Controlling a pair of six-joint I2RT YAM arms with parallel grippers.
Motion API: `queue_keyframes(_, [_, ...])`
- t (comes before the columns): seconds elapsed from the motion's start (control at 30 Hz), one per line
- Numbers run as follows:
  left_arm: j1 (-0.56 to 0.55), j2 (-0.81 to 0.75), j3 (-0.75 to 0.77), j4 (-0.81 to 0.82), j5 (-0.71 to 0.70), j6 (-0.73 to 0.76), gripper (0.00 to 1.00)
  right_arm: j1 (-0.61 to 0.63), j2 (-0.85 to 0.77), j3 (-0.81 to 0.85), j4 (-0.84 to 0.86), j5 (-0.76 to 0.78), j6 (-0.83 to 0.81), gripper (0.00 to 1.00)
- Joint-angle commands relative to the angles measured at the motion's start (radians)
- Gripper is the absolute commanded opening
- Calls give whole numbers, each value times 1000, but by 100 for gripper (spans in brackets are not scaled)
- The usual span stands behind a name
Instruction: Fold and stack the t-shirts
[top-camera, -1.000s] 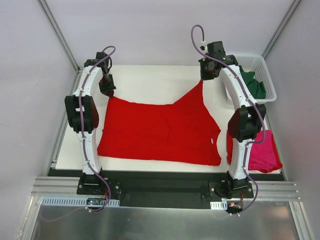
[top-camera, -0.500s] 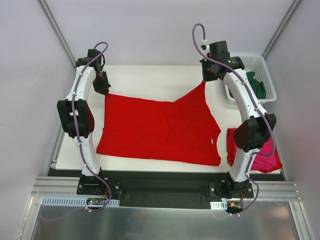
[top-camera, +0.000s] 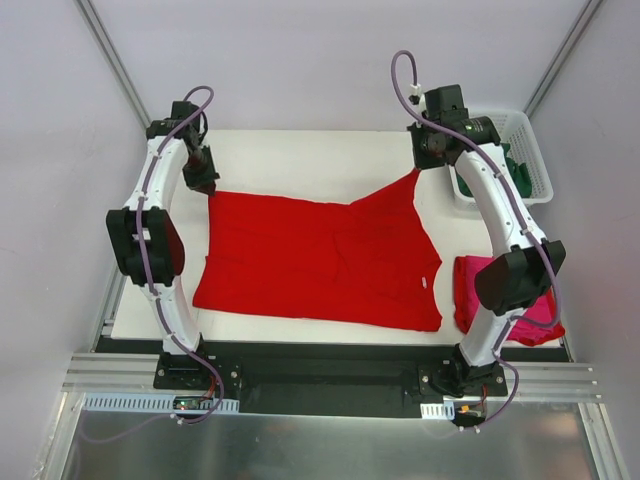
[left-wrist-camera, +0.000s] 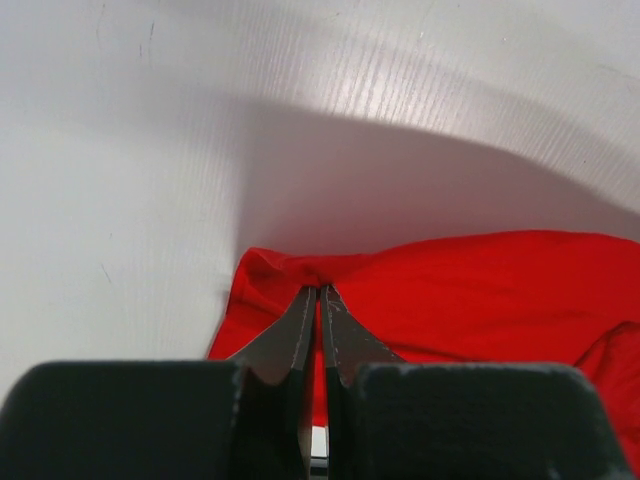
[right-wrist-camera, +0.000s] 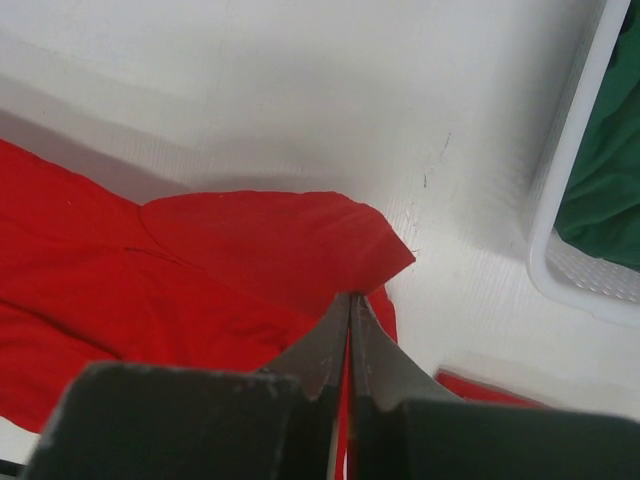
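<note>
A bright red t-shirt (top-camera: 320, 262) lies spread across the white table. My left gripper (top-camera: 205, 184) is shut on its far left corner (left-wrist-camera: 300, 268), pinching a bunched fold. My right gripper (top-camera: 418, 166) is shut on its far right corner (right-wrist-camera: 352, 250), which is lifted into a peak. A magenta-pink t-shirt (top-camera: 478, 290) lies folded at the near right, partly hidden by the right arm. A dark green t-shirt (top-camera: 517, 172) sits in the white basket (top-camera: 520, 128); the right wrist view shows the green cloth (right-wrist-camera: 605, 190) too.
The white lattice basket stands at the far right corner, its wall (right-wrist-camera: 570, 170) close beside my right gripper. Bare white table (top-camera: 300, 155) stretches behind the red shirt. Grey walls enclose the table on both sides.
Both grippers have risen with the shirt's far corners. The far edge is stretched wider and flatter.
</note>
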Motion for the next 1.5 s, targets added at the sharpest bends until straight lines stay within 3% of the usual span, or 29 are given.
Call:
queue_keyframes(0.0, [0, -99, -30, 0, -30, 4, 0, 5, -101, -21, -25, 37, -21, 1])
queue_keyframes(1.47, [-1, -244, -251, 2, -112, -1, 0, 66, -356, -245, -185, 109, 2, 1])
